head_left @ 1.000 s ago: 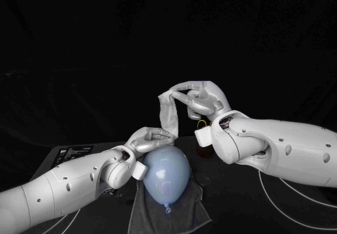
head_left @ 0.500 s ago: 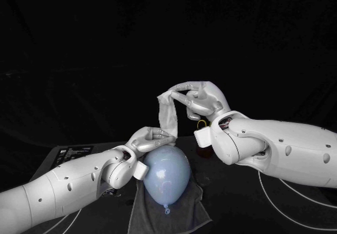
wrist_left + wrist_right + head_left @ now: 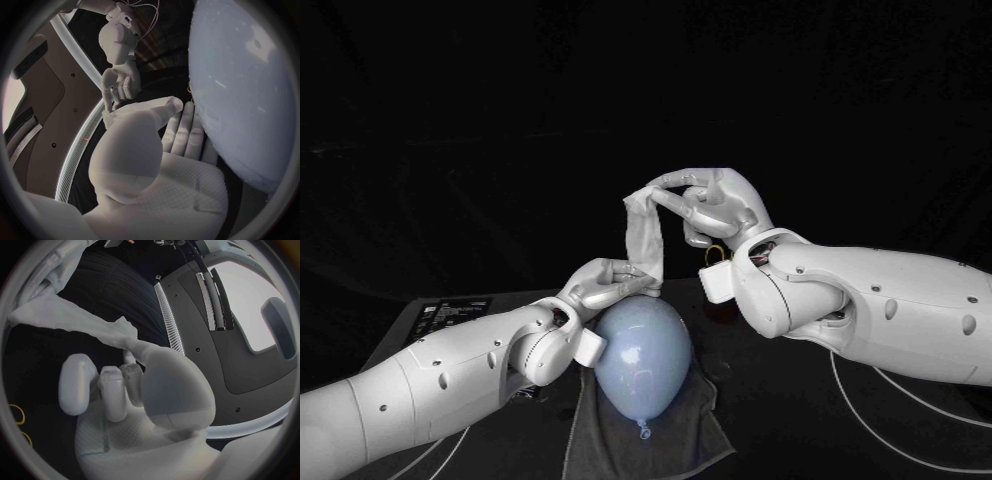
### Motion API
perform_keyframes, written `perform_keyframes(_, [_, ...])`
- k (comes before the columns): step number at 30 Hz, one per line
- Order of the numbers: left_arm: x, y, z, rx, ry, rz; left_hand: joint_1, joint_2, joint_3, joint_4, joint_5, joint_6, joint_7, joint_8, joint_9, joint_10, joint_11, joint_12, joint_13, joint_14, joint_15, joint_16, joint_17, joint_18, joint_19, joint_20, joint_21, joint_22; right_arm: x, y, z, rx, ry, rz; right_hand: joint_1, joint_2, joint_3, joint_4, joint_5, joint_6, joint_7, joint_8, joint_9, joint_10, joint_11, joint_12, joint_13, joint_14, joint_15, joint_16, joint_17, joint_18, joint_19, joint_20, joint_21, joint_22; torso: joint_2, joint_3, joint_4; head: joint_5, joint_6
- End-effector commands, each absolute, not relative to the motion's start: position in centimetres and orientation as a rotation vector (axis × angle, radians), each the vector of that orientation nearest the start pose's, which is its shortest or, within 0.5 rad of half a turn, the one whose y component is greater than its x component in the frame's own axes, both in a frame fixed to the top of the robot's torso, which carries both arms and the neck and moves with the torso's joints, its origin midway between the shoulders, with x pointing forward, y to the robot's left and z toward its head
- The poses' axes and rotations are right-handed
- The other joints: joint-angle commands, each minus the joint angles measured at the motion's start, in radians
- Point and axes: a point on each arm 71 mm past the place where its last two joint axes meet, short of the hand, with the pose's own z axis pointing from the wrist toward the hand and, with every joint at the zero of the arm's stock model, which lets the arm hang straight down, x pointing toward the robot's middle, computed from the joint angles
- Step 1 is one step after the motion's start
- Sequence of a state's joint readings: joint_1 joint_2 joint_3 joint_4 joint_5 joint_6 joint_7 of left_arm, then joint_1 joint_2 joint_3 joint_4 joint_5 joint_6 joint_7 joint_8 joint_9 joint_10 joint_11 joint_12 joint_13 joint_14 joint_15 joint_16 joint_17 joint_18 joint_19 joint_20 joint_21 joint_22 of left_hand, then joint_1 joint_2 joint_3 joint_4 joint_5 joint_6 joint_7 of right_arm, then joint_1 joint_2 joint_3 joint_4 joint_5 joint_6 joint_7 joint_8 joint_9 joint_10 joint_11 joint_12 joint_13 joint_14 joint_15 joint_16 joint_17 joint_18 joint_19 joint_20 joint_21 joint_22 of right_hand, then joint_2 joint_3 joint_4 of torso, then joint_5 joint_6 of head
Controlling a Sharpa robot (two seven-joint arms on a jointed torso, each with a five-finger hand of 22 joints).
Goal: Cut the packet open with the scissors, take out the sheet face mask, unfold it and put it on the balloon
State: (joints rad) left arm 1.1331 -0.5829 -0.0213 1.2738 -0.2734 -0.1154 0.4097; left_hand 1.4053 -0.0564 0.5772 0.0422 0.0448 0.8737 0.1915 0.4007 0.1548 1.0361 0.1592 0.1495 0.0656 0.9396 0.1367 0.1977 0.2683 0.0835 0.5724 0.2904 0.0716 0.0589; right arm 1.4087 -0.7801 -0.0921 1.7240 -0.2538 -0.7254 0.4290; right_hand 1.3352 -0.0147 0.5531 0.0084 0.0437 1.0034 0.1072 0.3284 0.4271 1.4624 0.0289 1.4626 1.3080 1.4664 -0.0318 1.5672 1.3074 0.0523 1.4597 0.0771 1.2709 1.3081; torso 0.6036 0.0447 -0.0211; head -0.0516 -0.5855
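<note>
Sheet face mask (image 3: 645, 235): it hangs as a narrow, bunched strip above the far end of the balloon (image 3: 642, 352), stretched between my two hands and not yet unfolded. The right hand (image 3: 714, 205) pinches the upper end between thumb and fingers. The left hand (image 3: 609, 284) has its fingers part open around the lower end, just above the balloon.

Hazards, as I judge them:
- Pulling the hands apart along the strip may tear the wet sheet or slip it out of one pinch. Spread it sideways instead.
- The layers may cling together, so the mask could land folded.
- The balloon lies loose on a dark cloth (image 3: 678, 440). A push from the left hand could roll it away.

Surroundings: a black board with a label (image 3: 444, 312) lies at the far left. A small yellow loop (image 3: 714, 255) shows beside the right wrist; I cannot tell what it is. The left hand itself sits between mask and balloon and obstructs placement.
</note>
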Motion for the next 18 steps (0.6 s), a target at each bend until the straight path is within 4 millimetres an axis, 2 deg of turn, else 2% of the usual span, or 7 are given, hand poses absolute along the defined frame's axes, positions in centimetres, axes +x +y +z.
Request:
perform_keyframes(1, [50.9, 12.9, -21.3, -0.819, 1.571, -1.731, 0.007, 0.025, 0.020, -0.002, 0.003, 0.044, -0.011, 0.032, 0.018, 0.057, -0.016, 0.023, 0.007, 0.023, -0.008, 0.013, 0.005, 0.010, 0.070, -0.003, 0.019, 0.010, 46.7, -14.0, -7.4, 0.661, 1.189, 1.464, 0.003, 0.010, 0.005, -0.001, 0.005, 0.008, -0.002, 0.003, -0.001, 0.041, -0.002, 0.007, 0.178, 0.104, -0.005, 0.004, 0.263, 0.007, 0.001, -0.009, -0.003, 0.183, 0.000, 0.0003, -0.0007, 0.003, -0.002])
perform_keyframes(2, [50.9, 12.9, -21.3, -0.823, 1.570, -1.735, 0.003, 0.026, 0.027, 0.000, 0.003, 0.050, -0.012, 0.042, 0.027, 0.072, -0.022, 0.023, 0.006, 0.039, -0.015, 0.021, 0.009, 0.022, 0.130, -0.005, 0.035, 0.018, 46.7, -14.1, -7.5, 0.664, 1.189, 1.462, 0.003, 0.010, 0.005, -0.001, 0.005, 0.008, -0.002, 0.003, -0.001, 0.041, -0.002, 0.007, 0.178, 0.104, -0.005, 0.004, 0.263, 0.007, 0.001, -0.009, -0.003, 0.183, 0.000, 0.0002, -0.0010, 0.003, -0.003])
perform_keyframes(5, [50.9, 13.1, -21.2, -0.833, 1.568, -1.746, 0.005, 0.029, 0.045, -0.004, 0.004, 0.055, -0.018, 0.054, 0.040, 0.092, -0.028, 0.022, 0.005, 0.053, -0.022, 0.026, 0.014, 0.033, 0.169, -0.005, 0.047, 0.023, 46.7, -14.4, -7.7, 0.670, 1.190, 1.456, -0.001, 0.010, 0.008, -0.003, 0.005, 0.006, -0.002, 0.007, 0.001, 0.040, -0.002, 0.006, 0.178, 0.104, -0.004, 0.004, 0.263, 0.007, 0.001, -0.009, -0.003, 0.183, 0.000, 0.0002, -0.0011, 0.004, -0.005])
perform_keyframes(11, [50.8, 14.5, -21.2, -0.848, 1.562, -1.747, -0.006, 0.019, 0.091, -0.012, 0.004, 0.052, -0.017, 0.077, 0.075, 0.112, -0.030, 0.009, 0.003, 0.062, -0.024, 0.026, 0.019, 0.040, 0.157, -0.001, 0.044, 0.018, 46.7, -15.7, -8.1, 0.692, 1.191, 1.446, -0.002, 0.010, 0.009, -0.003, 0.005, 0.005, -0.002, 0.007, 0.001, 0.041, -0.002, 0.007, 0.178, 0.104, -0.004, 0.004, 0.263, 0.007, 0.000, -0.009, -0.003, 0.183, 0.000, 0.0007, -0.0005, 0.006, -0.011])
perform_keyframes(18, [50.5, 16.8, -20.6, -0.825, 1.574, -1.734, -0.025, 0.004, 0.152, -0.031, 0.004, 0.038, -0.012, 0.097, 0.120, 0.125, -0.028, -0.007, 0.004, 0.063, -0.023, 0.022, 0.025, 0.035, 0.114, -0.001, 0.033, 0.010, 46.3, -17.5, -9.1, 0.743, 1.221, 1.475, -0.003, 0.009, 0.009, -0.003, 0.005, 0.005, -0.002, 0.008, 0.001, 0.040, -0.002, 0.006, 0.177, 0.104, -0.004, 0.004, 0.263, 0.008, -0.001, -0.009, -0.008, 0.182, -0.001, 0.0016, -0.0002, 0.007, -0.021])
